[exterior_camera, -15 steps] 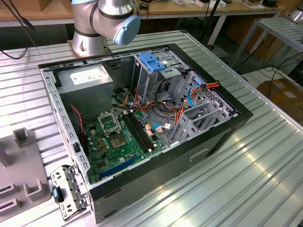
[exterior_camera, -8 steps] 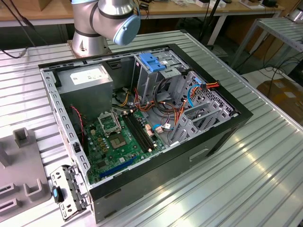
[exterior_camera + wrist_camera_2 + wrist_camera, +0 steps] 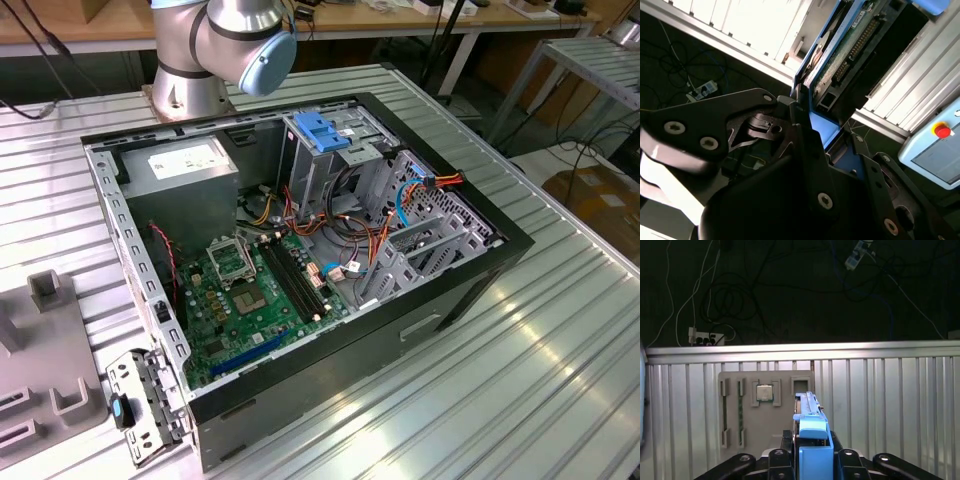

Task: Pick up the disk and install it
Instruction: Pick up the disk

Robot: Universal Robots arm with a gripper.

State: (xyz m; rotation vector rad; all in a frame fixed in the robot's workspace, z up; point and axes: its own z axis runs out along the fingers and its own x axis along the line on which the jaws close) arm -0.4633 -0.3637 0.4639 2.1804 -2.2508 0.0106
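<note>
Between the black fingers (image 3: 788,445), pinched from both sides, the disk (image 3: 809,412) stands on edge, its blue plastic rail facing the first wrist view. The fingers are closed against it, one on each flat side. In the second wrist view the disk's green circuit board and a dark connector strip show past the blue rail, with the black finger links folded around its near end.

Beyond the disk in the first wrist view lies the ribbed metal desk (image 3: 890,390), and on it a grey holder plate (image 3: 735,415) with several slots; a square processor chip (image 3: 765,392) sits in one pocket. Off the desk's far edge, cables and a power strip (image 3: 702,336) lie on the dark floor. The second wrist view also catches a pale blue pendant with a red button (image 3: 942,131).

In the exterior view the open computer case (image 3: 470,270) rests on the desk with its motherboard (image 3: 250,290) exposed, a grey box with a white sticker (image 3: 185,165) in one corner, and a metal cage with a blue plastic top (image 3: 322,135) beside it. The arm's base (image 3: 215,50) rises just behind the case.
</note>
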